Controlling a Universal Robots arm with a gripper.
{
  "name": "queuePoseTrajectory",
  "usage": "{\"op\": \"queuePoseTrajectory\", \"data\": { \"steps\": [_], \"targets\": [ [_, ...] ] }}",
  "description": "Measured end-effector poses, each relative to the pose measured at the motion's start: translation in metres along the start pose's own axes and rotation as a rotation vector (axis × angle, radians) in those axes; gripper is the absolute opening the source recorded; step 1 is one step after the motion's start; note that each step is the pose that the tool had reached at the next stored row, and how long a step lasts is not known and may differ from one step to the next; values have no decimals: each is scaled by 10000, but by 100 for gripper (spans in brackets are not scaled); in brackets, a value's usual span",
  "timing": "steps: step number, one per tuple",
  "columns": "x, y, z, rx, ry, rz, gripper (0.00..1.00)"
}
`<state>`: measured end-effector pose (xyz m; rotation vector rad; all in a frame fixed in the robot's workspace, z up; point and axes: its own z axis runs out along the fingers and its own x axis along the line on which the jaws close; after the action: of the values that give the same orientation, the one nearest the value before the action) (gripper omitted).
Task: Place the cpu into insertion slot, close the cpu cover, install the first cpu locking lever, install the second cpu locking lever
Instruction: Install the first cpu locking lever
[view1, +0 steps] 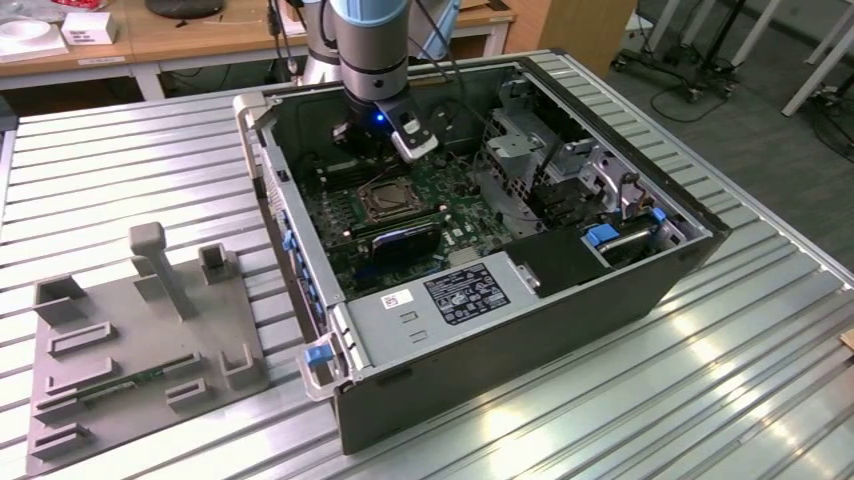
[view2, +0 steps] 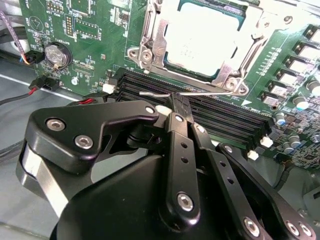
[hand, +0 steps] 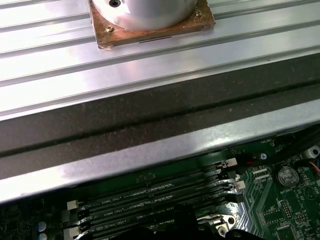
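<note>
- The jaws (view2: 178, 100) are closed together. In the second wrist view I see their tips touching a thin silver lever (view2: 152, 93) that lies just beside the socket's edge.
- I cannot tell whether the lever is pinched between the tips or only pressed by them.
- The cpu (view2: 205, 40) sits in the slot (view1: 388, 201), pale and flat, framed by the cover (view2: 252, 35), which lies down over it with the chip showing through its window.
- The lever runs between the cover and the black memory slots (view2: 225, 117), roughly parallel to them.
- On the green board (view2: 100, 40) I see a coin battery (view2: 56, 54), well apart from the socket.
- In the exterior view the arm reaches down into the open case (view1: 534, 330), which lies on its side on the ribbed bench (view1: 747, 380).
- A grey fixture plate (view1: 134, 350) rests on the bench toward the exterior view's left, apart from the case.
</note>
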<state>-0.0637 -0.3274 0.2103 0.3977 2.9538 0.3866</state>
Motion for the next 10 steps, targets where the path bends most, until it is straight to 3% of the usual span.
{"op": "queuePoseTrajectory", "data": {
  "steps": [6,10],
  "targets": [
    [2,6,2,-14,-8,43,11],
    [2,6,2,-77,8,57,11]
  ]
}}
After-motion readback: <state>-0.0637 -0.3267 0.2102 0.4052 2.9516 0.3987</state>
